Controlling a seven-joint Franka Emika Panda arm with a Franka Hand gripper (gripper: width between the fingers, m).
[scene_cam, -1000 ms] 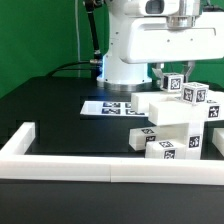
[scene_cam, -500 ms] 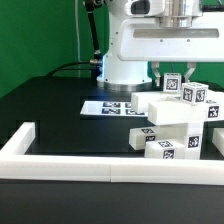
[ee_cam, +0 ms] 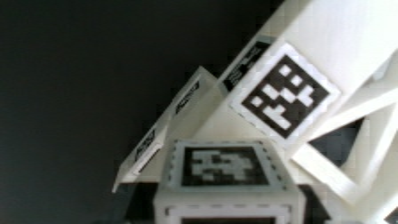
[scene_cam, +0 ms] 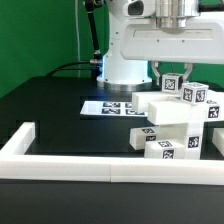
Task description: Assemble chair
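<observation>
Showing only chair (ee_cam: pixel 267 110) tags close-up, wrist view omits marker board (scene_cam: pixel 105 106).

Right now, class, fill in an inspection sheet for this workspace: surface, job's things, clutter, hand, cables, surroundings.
Surface: black table, white rail along its near edge.
Job's things: white chair blocks stacked at the exterior view's right, tagged.
Clutter: nothing seen; only the marker board lies flat.
Hand: hand shut on the stack's top block, gripping it.
Cables: dark cable running toward the robot base.
Surroundings: green backdrop.
</observation>
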